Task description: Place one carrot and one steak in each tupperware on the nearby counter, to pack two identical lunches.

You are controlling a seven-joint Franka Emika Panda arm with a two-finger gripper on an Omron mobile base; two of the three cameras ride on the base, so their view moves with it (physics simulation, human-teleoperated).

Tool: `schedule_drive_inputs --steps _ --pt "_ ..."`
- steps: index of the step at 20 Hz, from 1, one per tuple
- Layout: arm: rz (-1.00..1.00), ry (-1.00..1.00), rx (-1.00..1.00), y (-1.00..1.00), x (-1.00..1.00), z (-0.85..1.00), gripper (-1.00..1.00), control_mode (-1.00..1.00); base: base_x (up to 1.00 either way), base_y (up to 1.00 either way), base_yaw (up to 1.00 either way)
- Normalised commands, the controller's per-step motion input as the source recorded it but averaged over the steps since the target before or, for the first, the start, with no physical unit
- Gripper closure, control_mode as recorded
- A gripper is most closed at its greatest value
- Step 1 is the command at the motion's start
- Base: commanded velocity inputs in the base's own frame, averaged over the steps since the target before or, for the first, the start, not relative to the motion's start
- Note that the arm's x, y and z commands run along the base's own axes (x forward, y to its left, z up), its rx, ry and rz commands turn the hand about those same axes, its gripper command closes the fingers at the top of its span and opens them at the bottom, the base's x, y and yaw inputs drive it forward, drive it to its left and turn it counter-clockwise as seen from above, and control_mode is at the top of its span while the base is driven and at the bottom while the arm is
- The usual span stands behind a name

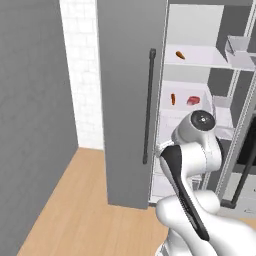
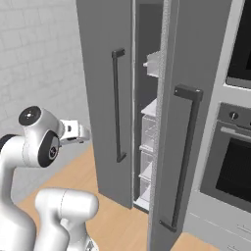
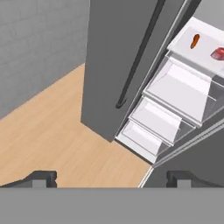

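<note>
The gripper is closest, its fingers spread wide and holding nothing. It should go up to the fridge's middle shelf. There a carrot lies left of a steak. Another carrot sits on the shelf above. Pinch one gently.

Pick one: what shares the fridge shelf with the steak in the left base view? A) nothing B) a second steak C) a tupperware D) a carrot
D: on the white fridge shelf a carrot lies to the left of the steak, apart from it; another carrot sits alone on the shelf above.
</note>
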Motion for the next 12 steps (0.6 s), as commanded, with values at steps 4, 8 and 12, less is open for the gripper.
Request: schedule_drive_inputs --steps 4,8,12 --pt "0.0 0.0 0.0 0.0 0.0 0.0 -1.0 1.0 0.25 0.12 -0.17" --pt "0.0 0.0 0.0 0.0 0.0 0.0 -1.0 1.0 0.81 0.75 -0.67" --pt "0.0 0.0 0.0 0.0 0.0 0.0 -1.0 1.0 0.87 0.84 -0.7"
